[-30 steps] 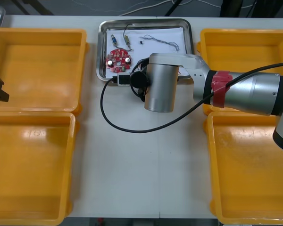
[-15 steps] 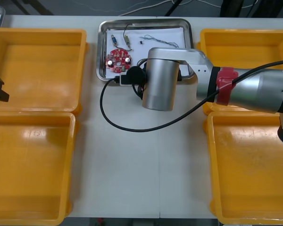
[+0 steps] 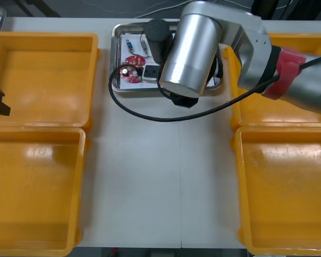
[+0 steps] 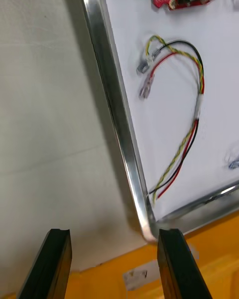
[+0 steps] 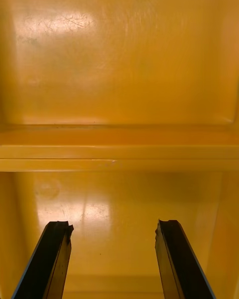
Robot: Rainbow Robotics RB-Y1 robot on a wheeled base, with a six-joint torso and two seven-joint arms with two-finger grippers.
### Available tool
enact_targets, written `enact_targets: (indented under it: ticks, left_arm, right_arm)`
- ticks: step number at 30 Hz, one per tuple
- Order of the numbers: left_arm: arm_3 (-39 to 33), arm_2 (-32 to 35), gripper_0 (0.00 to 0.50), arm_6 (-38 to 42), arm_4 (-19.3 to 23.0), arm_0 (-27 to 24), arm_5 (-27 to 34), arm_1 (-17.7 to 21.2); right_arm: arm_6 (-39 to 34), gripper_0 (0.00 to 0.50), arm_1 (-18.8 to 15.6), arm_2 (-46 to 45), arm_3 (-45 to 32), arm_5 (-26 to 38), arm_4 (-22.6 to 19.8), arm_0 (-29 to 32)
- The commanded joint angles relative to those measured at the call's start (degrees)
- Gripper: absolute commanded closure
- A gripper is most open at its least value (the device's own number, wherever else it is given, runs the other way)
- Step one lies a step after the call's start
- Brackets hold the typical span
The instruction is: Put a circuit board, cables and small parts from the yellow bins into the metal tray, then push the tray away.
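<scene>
At metal tray [image 4: 117, 125] corner, right hand [image 4: 114, 235] spread, left hand [image 5: 114, 226] above bins [image 5: 119, 147]

Bright overhead light leaves glare on the yellow bins [image 3: 40, 152].

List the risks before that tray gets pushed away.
1. The right arm's black cable hangs over the metal tray's near rim and the table; a push could drag or snag it.
2. The right gripper, open, hovers by the tray's corner close to a yellow bin; a skewed push may jam the tray there.
The left gripper waits over the left bins.
</scene>
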Motion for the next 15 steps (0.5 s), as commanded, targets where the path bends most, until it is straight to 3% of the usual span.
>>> enact_targets:
  ticks: [1, 7, 15]
  left_arm:
    - [-1.6, 1.3, 0.0, -1.7, 0.3, 0.9, -0.6, -0.2]
    - [-1.6, 1.3, 0.0, -1.7, 0.3, 0.9, -0.6, -0.2]
    - [-1.6, 1.3, 0.0, -1.7, 0.3, 0.9, -0.6, -0.2]
  right_arm:
    - [-7.7, 0.0, -4.8, -8.5, -5.9, 5.1, -3.9, 1.7]
    - [-16.6, 0.0, -10.1, -16.5, -12.2, 12.2, -10.4, 5.3]
    - [-27.6, 0.0, -17.2, -26.1, -20.4, 16.7, -17.4, 13.0]
